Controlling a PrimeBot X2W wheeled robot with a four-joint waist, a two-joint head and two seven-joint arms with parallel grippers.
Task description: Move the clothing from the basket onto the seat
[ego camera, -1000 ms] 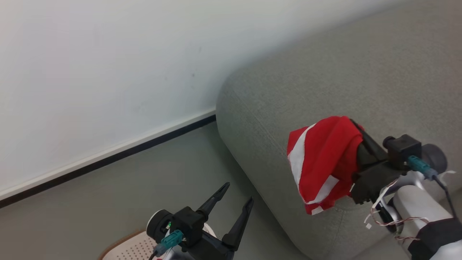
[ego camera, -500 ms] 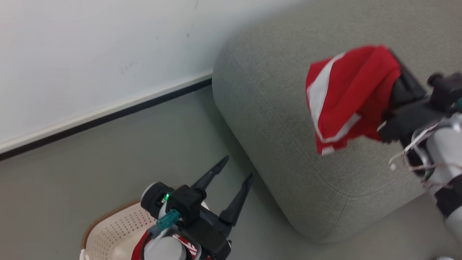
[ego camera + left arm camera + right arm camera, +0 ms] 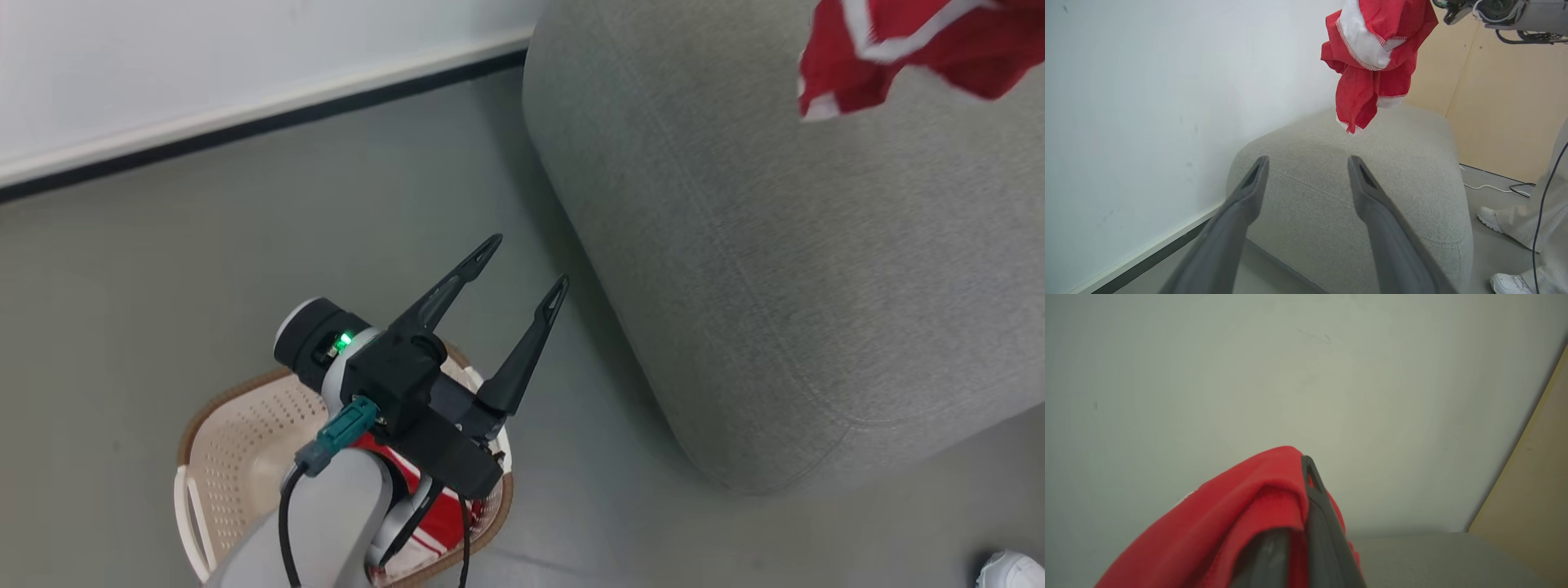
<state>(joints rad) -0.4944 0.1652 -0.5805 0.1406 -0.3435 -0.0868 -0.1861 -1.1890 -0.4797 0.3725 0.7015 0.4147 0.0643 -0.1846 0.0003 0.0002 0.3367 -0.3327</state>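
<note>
Head view puts a red garment [image 3: 955, 61] with white trim above the seat [image 3: 775, 286], in from the rounded corner nearest the basket [image 3: 233, 457]. The right gripper [image 3: 1306, 469] is clamped tight on it: in the right wrist view its fingers meet, with red cloth folded over one of them. In the left wrist view the garment's lowest hem hangs clear of the cushion, touching nothing.

The basket stands on the floor just beside that corner of the seat, and more red clothing [image 3: 433, 527] lies inside it, partly hidden under the left arm. The left gripper [image 3: 527, 261] hovers over the basket with its jaws spread wide and nothing between them.

The step in hand looks like setting the garment down. To do it well, the right arm should come down until the hem gathers on the cushion, well in from the seat's edges, so that nothing slips over the rounded side to the floor. Only then should the jaws part. Because cloth is draped over a finger, it may cling; a full opening and a pull back along the fingers' own line, not sideways, should shed it cleanly. A person's shoe [image 3: 1008, 567] shows near the seat's front edge, so the withdrawing arm should keep away from that side.
</note>
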